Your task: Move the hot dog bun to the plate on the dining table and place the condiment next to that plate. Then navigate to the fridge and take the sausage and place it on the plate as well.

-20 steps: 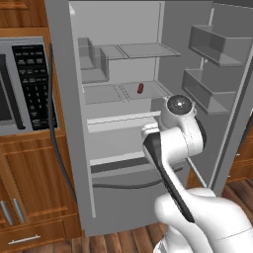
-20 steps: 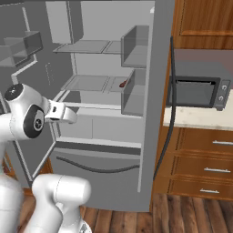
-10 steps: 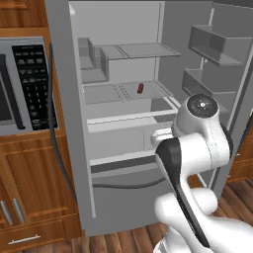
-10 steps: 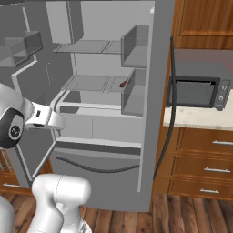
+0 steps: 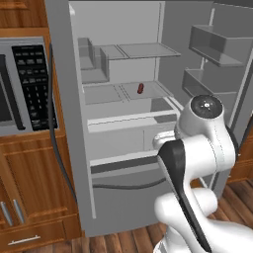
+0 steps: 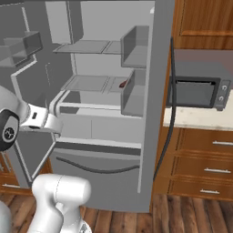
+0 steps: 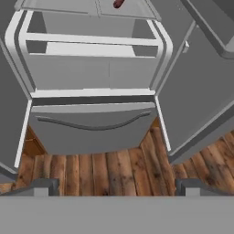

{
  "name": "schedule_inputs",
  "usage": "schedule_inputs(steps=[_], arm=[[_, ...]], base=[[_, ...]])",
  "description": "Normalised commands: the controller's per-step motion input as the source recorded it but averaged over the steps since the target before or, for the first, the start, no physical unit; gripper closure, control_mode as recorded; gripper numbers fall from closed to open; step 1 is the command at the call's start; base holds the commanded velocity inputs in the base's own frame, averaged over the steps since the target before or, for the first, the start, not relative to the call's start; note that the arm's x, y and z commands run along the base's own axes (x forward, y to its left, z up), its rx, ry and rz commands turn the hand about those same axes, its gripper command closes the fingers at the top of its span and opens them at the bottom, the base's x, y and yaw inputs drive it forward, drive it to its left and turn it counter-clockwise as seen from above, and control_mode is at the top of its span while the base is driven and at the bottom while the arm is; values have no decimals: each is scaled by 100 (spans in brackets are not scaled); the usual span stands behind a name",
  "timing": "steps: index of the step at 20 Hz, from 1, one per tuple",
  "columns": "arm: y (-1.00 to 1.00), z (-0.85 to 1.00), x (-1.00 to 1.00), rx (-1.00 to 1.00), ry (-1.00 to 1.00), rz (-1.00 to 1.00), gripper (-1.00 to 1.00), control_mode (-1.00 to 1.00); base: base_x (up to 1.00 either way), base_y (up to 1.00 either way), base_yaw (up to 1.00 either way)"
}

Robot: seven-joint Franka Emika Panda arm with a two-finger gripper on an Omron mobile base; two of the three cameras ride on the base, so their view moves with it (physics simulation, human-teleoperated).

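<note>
- Standing before the open fridge (image 5: 123,29), we judge the base is parked here for the sausage step.
- We see the sausage (image 5: 141,88) lying on the middle shelf (image 5: 104,93), well above our gripper (image 7: 116,185), untouched.
- Our gripper's fingers (image 7: 45,185) stand wide apart, holding nothing, aimed at the lower drawer (image 7: 91,123) and wood floor (image 7: 105,169).
- Compared with a second ago, our arm has drawn back from the fridge and lower; the sausage hasn't moved.
</note>
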Motion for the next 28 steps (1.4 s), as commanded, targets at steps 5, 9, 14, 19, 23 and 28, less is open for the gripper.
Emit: schedule_inputs(steps=[5,9,14,19,23,28], arm=[[0,0,0,0,0,0,-100,100],[0,0,0,0,0,0,-100,100],[0,0,0,0,0,0,-100,100],[0,0,0,0,0,0,-100,100],[-64,0,48,7,0,-2,-100,-100],[-76,0,58,7,-5,-5,-100,-100]], base=[[96,-9,0],[91,-10,0],[67,-19,0],[54,-18,0],[0,0,0],[0,0,0]])
